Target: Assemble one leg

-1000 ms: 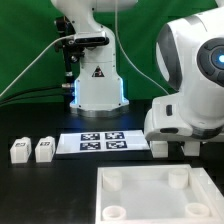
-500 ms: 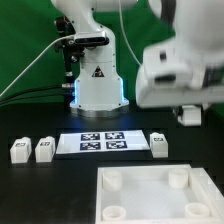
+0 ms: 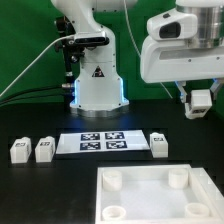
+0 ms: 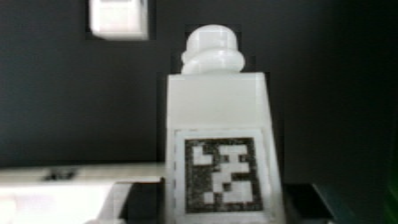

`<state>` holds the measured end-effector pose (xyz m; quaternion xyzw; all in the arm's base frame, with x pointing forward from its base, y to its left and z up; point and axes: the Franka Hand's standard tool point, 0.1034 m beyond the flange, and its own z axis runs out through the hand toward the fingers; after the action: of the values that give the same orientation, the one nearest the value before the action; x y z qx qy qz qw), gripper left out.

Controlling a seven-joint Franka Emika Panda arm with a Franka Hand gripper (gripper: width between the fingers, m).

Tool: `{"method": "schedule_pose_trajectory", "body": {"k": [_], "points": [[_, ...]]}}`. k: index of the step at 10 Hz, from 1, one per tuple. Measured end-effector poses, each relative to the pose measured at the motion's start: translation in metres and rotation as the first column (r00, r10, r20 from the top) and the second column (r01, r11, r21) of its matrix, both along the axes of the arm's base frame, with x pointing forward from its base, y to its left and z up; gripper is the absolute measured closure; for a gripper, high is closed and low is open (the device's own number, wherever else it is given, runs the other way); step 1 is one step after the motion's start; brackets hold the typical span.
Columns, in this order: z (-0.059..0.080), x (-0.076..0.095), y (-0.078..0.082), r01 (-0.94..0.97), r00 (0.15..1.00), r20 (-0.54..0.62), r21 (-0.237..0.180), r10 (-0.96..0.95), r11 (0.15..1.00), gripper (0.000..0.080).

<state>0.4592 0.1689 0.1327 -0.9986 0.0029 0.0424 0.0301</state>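
Observation:
My gripper [image 3: 201, 97] is shut on a white leg [image 3: 201, 102] and holds it high above the table at the exterior view's right. In the wrist view the held leg [image 4: 217, 130] fills the middle, with a black-and-white tag on its face and a round peg at its far end. My gripper [image 4: 217, 203] clamps it between dark fingers [image 4: 150, 203]. Three more legs stand on the table: two at the left [image 3: 19, 151] [image 3: 44, 150] and one right of the marker board [image 3: 159, 144]. One of them shows in the wrist view [image 4: 119, 18].
The marker board [image 3: 100, 142] lies flat in front of the arm's white base [image 3: 97, 85]. The large white square tray-like part [image 3: 150, 192] with round corner sockets lies at the front right; its edge shows in the wrist view [image 4: 54, 195].
The arm has risen from low over the table's right side to high above it, carrying the leg up with it. The three legs on the table have not moved.

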Motion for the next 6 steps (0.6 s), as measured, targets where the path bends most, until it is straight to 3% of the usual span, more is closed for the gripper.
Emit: {"method": "schedule_pose_trajectory", "body": {"k": [2, 4, 6], "points": [[0.022, 0.050, -0.003, -0.029, 0.977, 0.211, 0.033, 0.022, 0.999, 0.0509], [0.044, 0.089, -0.003, -0.039, 0.903, 0.430, 0.077, 0.002, 0.996, 0.0509], [0.057, 0.096, 0.012, -0.048, 0.799, 0.599, 0.141, -0.046, 0.989, 0.0509]]}}
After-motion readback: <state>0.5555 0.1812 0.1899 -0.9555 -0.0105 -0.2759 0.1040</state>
